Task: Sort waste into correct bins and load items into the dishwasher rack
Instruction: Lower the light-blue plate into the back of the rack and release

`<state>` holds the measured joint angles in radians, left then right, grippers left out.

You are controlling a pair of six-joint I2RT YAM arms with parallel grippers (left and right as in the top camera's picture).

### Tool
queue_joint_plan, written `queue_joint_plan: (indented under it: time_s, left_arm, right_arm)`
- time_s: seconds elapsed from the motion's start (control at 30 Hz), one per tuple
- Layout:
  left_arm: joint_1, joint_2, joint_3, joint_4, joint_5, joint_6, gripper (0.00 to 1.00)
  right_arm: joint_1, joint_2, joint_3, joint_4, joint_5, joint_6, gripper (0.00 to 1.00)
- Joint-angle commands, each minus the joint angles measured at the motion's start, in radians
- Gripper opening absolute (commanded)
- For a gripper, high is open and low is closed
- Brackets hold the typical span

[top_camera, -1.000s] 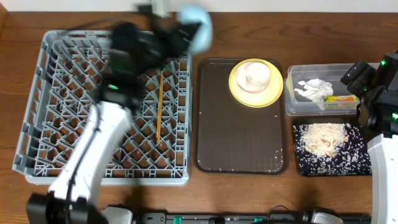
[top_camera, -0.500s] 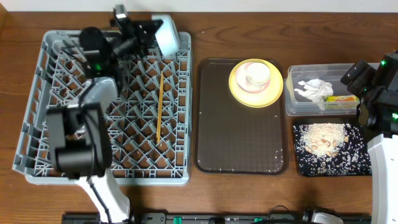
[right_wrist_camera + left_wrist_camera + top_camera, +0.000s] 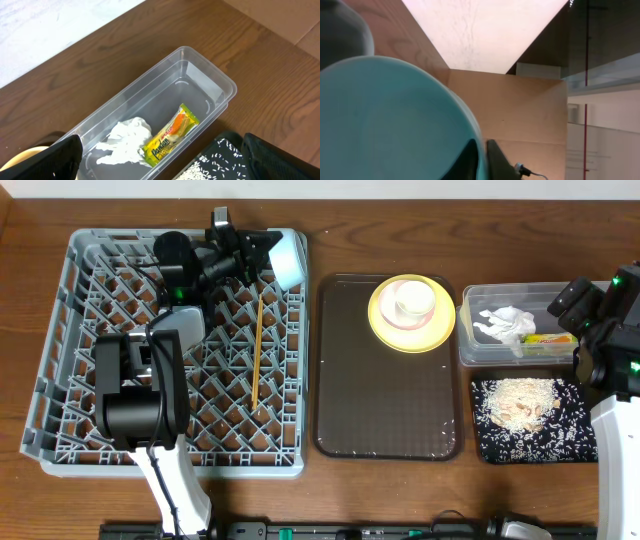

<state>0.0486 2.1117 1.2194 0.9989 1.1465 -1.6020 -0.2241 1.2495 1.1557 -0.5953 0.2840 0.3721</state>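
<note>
1. Left gripper (image 3: 263,250): clenched on the rim of the light blue bowl (image 3: 289,258), which is held on edge over the far right corner of the rack (image 3: 60,350).
2. Right gripper (image 3: 160,150): fingers spread wide and empty, above the clear tub (image 3: 200,75) containing the napkin (image 3: 125,142) and wrapper (image 3: 170,134).

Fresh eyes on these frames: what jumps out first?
The light blue bowl, tilted on edge in the left pincer over the far right corner of the grey rack, covers the lower left of the left wrist view. Next, the yellow plate carrying a white cup on the brown tray.
</note>
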Motion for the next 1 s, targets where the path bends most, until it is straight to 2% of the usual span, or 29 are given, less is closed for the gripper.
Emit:
queue_joint_plan:
  time_s: [0.0, 0.07, 0.27, 0.37, 0.5, 0.63, 0.73, 0.97]
  left_arm:
    - [0.001, 0.001, 0.002, -0.02, 0.025, 0.066, 0.17]
    - [0.007, 0.001, 0.002, -0.039, 0.025, 0.084, 0.26]
    - [0.041, 0.001, 0.002, -0.055, 0.041, 0.128, 0.41]
    - [0.074, 0.001, 0.002, -0.055, 0.063, 0.128, 0.58]
    - [0.116, 0.001, 0.002, -0.055, 0.101, 0.128, 0.67]
    - [0.152, 0.001, 0.002, -0.055, 0.13, 0.128, 0.82]
    - [0.178, 0.001, 0.002, -0.055, 0.147, 0.128, 0.86]
    - [0.225, 0.001, 0.002, -0.055, 0.148, 0.127, 0.88]
  right_arm:
    - [-0.005, -0.006, 0.007, -0.001, 0.003, -0.003, 0.99]
    - [-0.005, -0.006, 0.007, -0.001, 0.003, -0.003, 0.99]
    - [-0.005, -0.006, 0.007, -0.001, 0.003, -0.003, 0.99]
    - [-0.005, -0.006, 0.007, -0.001, 0.003, -0.003, 0.99]
    - [-0.005, -0.006, 0.007, -0.001, 0.003, -0.003, 0.99]
    - [-0.005, -0.006, 0.007, -0.001, 0.003, -0.003, 0.99]
    - [-0.005, -0.006, 0.007, -0.001, 0.003, -0.003, 0.99]
    - [-0.005, -0.006, 0.007, -0.001, 0.003, -0.003, 0.99]
